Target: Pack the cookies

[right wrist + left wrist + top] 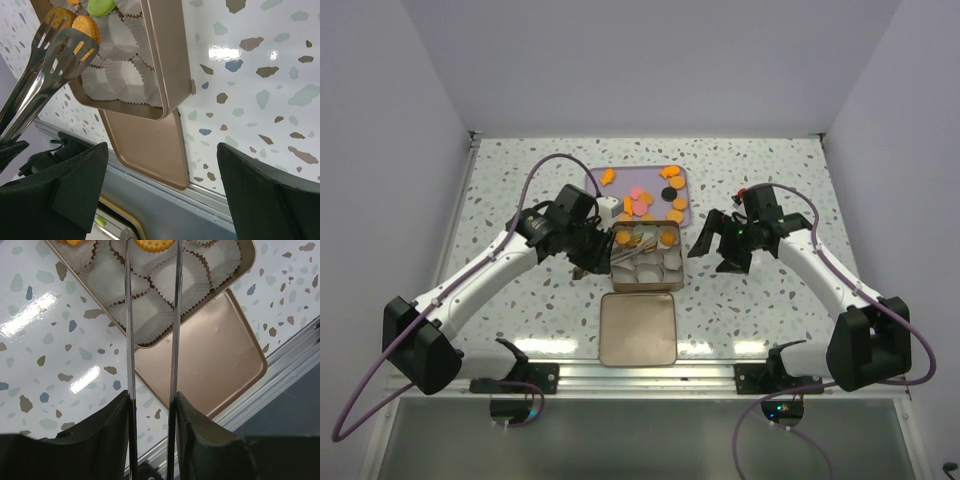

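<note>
Left claw [152, 407] clamps steel tongs [175, 330] on a round orange cookie [155, 244]; right claw [715, 250] released.
Slacken early and you drop it short.

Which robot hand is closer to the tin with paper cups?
Left. The left gripper is beside the tin, on its left, tongs reaching over it; the right gripper hangs apart on its right.

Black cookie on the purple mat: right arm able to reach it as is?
Likely yes. The right gripper is open and empty right of the tin, and the black cookie lies uncovered on the purple mat; the tongs are over the tin, not between.
</note>
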{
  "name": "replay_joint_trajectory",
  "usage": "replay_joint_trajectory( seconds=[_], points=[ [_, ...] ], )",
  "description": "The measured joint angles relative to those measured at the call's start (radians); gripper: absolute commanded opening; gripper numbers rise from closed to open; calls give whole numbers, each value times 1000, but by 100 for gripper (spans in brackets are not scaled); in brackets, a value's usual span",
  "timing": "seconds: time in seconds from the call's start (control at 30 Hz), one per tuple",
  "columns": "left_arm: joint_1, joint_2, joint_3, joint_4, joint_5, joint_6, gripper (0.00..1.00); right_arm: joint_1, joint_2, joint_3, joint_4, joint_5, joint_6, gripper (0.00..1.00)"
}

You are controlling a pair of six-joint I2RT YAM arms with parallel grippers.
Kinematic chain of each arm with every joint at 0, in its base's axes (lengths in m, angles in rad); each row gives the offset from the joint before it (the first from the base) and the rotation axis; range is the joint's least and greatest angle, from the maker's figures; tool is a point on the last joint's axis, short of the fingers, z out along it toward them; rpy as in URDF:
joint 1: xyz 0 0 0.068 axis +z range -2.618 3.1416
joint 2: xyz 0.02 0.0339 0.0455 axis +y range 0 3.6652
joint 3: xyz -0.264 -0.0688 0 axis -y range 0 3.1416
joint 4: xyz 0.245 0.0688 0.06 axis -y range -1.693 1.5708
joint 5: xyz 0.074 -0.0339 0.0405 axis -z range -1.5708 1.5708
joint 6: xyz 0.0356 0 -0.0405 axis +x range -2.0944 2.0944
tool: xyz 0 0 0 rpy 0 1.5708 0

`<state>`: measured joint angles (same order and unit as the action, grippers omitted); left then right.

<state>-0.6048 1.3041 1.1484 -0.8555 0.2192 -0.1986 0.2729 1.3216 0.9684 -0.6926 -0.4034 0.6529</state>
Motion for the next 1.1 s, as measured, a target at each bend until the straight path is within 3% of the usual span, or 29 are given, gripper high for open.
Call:
replay_joint_trajectory(
  seconds=[0.73, 1.1],
  points=[
    [-15, 23, -2, 24, -34, -8, 47, 0, 0, 0, 1, -3, -6, 93],
    [-19, 23, -2, 24, -41, -9, 49, 0, 0, 0, 1, -3, -6, 93]
  ],
)
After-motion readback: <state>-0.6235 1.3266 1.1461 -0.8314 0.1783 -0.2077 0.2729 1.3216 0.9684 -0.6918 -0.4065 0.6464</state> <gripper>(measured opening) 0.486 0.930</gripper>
